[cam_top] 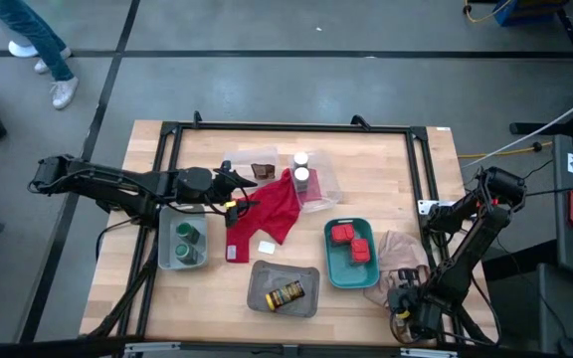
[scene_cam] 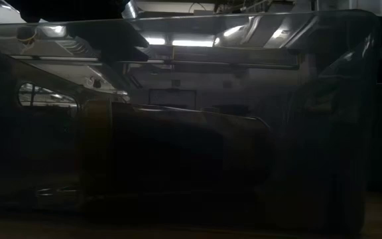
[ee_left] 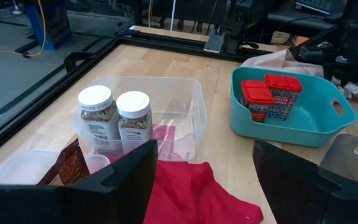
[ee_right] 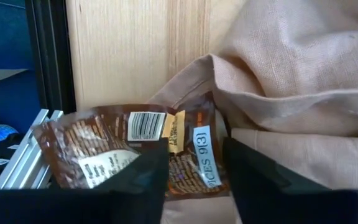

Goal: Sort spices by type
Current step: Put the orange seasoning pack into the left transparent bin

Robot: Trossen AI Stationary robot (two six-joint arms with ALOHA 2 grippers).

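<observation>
My left gripper point(cam_top: 239, 196) point(ee_left: 204, 155) is open and hovers over the red cloth point(ee_left: 197, 186). Ahead of it, two white-capped bottles point(ee_left: 114, 118) stand in a clear tray point(ee_left: 185, 93), and a dark brown packet point(ee_left: 67, 165) sits in a small clear container. Two red tins point(ee_left: 269, 96) stand in the teal tray point(cam_top: 338, 267). Green-lidded jars point(cam_top: 187, 239) fill a grey tray, and the yellow-labelled jar point(cam_top: 286, 294) lies in another. My right gripper point(cam_top: 403, 298) point(ee_right: 194, 155) is partly open at the table's near right corner. Its fingers stand on either side of a brown packet point(ee_right: 135, 134) that lies partly on the beige cloth point(ee_right: 291, 74).
A black frame point(cam_top: 286, 127) runs around the table top. The beige cloth point(cam_top: 398, 254) lies bunched beside the teal tray. A small white tag point(cam_top: 267, 247) lies near the red cloth. The low view is blocked by a dark translucent tray wall point(scene_cam: 191, 133). A person's legs point(cam_top: 38, 50) show beyond the table.
</observation>
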